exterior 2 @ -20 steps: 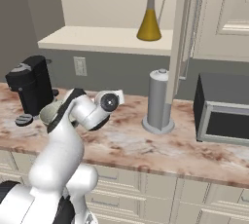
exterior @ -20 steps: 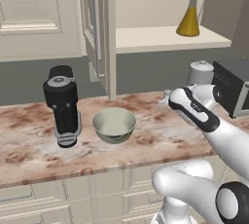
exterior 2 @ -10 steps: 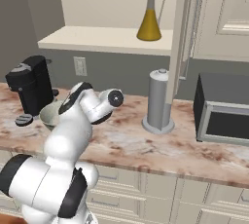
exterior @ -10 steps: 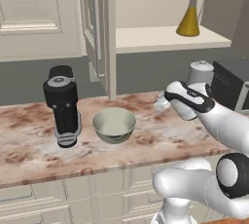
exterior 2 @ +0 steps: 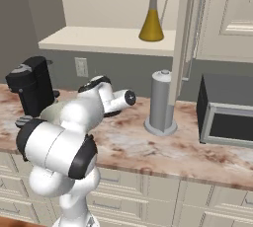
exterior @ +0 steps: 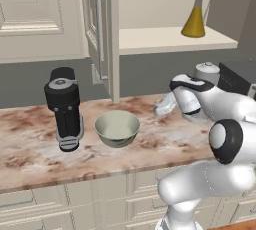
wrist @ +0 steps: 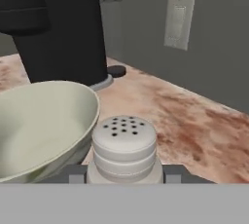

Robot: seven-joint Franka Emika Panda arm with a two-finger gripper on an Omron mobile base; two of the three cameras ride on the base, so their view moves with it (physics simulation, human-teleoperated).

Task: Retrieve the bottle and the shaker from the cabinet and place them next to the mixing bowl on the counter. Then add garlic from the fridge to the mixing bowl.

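Marble counter [exterior: 30, 149] runs under an open cabinet [exterior: 170, 39] whose shelf carries the bottle [exterior: 195, 16], high up and right of the bowl [exterior: 117, 128]. A black coffee maker [exterior: 64, 106] stands left of the bowl. The gripper [wrist: 124, 172] clasps the shaker [wrist: 124, 149], just right of the bowl.

2 base cameras sit behind the arm, left and right, looking forward and down over the marble counter [exterior: 30, 149]; both share the mixing bowl [exterior: 117, 128], coffee machine [exterior: 64, 108] and oil bottle [exterior 2: 151, 15] on the shelf. Hand camera sits very close, low over the counter, facing bowl, shaker [wrist: 124, 146] and wall outlet [wrist: 178, 21].
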